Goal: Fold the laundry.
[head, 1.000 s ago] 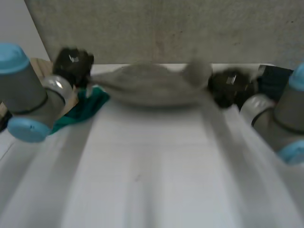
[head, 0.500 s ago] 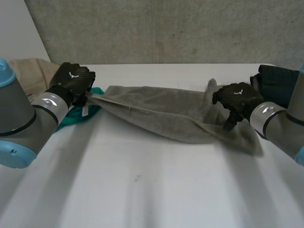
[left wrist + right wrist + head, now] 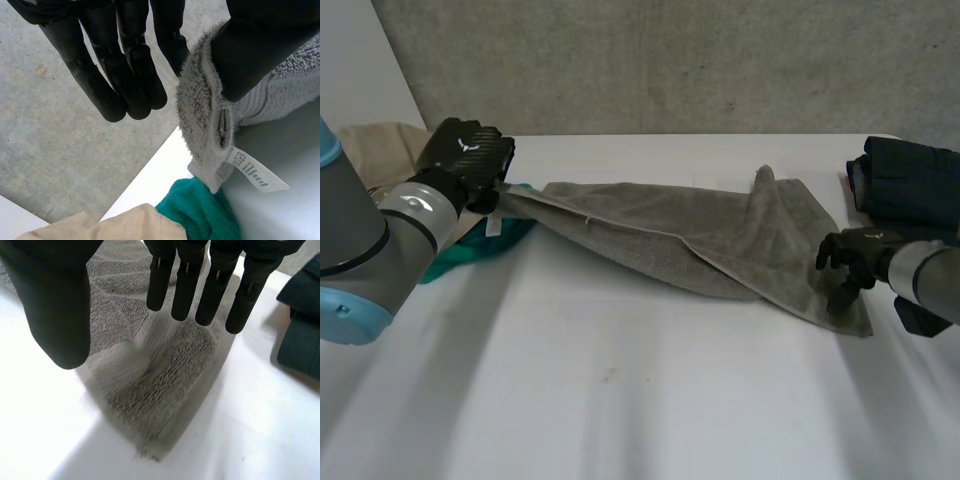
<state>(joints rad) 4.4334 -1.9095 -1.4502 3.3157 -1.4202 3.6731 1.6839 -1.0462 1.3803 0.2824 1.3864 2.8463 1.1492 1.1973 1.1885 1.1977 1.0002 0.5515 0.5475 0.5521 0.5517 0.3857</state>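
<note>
Left hand (image 3: 468, 160) pinches left corner of grey terry towel (image 3: 700, 235) between thumb and finger, beside white label tag (image 3: 252, 172), above crumpled teal cloth (image 3: 470, 248). Towel lies stretched across far part of white table (image 3: 620, 400), rumpled ridge near right end. Right hand (image 3: 850, 262) spread wide over right near corner, holding nothing. Towel likely soft, light, limp, not slippery. Best taken at corners, by thick hem.
</note>
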